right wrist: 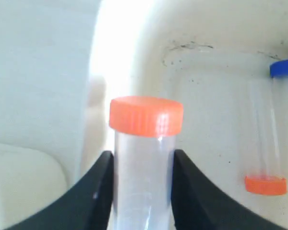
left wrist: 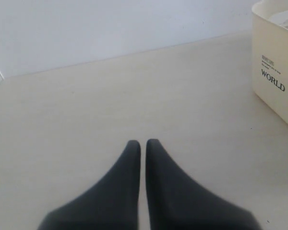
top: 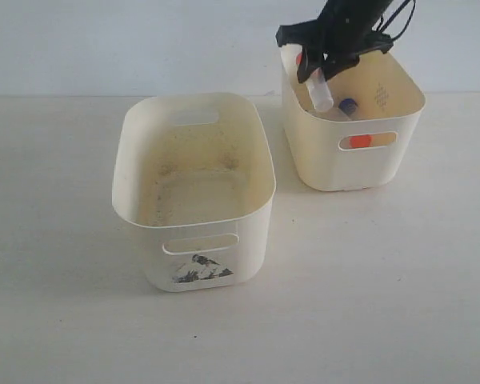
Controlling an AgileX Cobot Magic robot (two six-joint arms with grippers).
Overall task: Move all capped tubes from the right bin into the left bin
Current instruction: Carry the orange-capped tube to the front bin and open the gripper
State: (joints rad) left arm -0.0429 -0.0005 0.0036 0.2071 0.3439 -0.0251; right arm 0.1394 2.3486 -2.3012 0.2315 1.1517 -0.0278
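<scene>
Right wrist view is showing the capped tube (right wrist: 144, 182) sitting between the right gripper (right wrist: 143, 157) fingers, which are pinching the clear body just under the orange cap (right wrist: 146, 116). In the ext. view it's hanging at the mouth of the right bin (top: 324, 160), upper right of frame. Its long axis is tilting steeply, clear end pointing lower right, cap end up-left & partly hidden. The lift should be going straight up past the rim w/ grip firm before crossing to the left bin (top: 192, 232), centre-left. Meanwhile the left gripper (left wrist: 143, 143) is idling, jaws nearly touching, w/ nothing in them.

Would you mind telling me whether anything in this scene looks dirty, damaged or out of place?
Both bins stand out: the left one's bottom is smeared with brownish grime, and the right one's has dark scuffs and specks. Nothing appears spilled, tipped or broken.
</scene>
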